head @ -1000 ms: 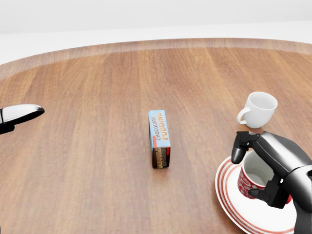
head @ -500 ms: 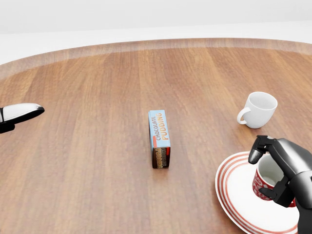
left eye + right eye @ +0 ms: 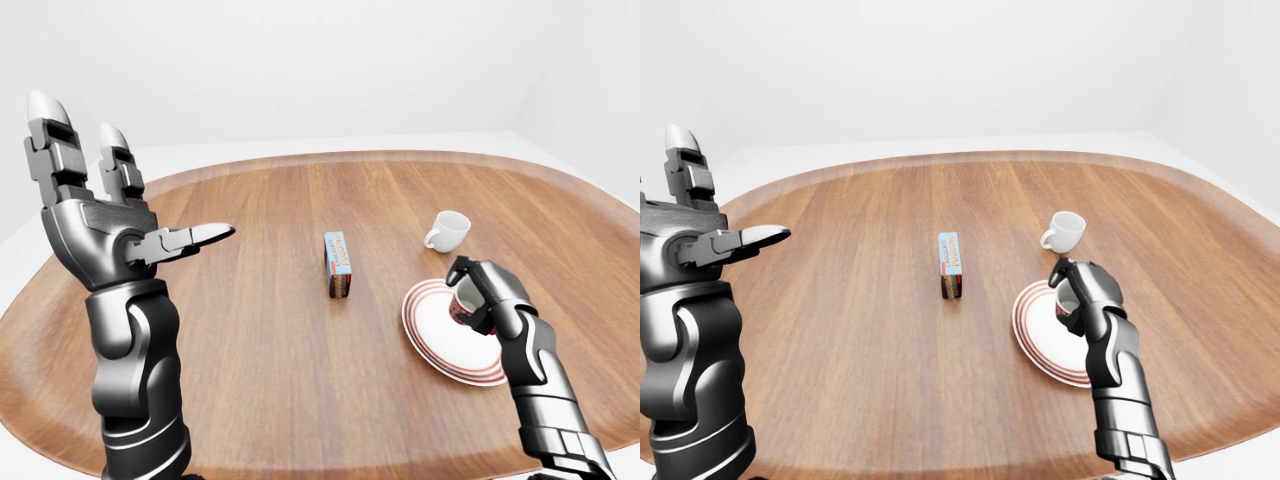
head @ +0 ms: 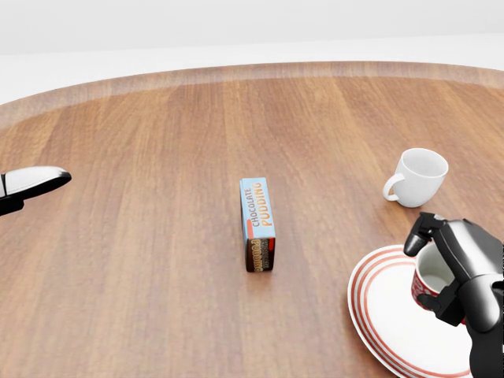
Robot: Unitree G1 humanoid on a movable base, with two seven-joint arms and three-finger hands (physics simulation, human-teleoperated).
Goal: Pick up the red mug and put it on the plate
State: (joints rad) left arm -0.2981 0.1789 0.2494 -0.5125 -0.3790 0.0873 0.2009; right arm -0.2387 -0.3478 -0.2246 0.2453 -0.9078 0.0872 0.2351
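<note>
A white room surrounds a broad round wooden table (image 3: 260,330), its curved rim running along the top of the head view. The left hand (image 3: 105,225) is raised over the table's left side, fingers spread wide. A red-ringed plate (image 4: 394,315) sits at lower right; held over it is the red mug (image 4: 429,287), with the right hand (image 4: 461,272) curled round it. Just above stands a white cup (image 4: 417,177); a pudding box (image 4: 258,223) lies mid-table, bare wood all round it.
</note>
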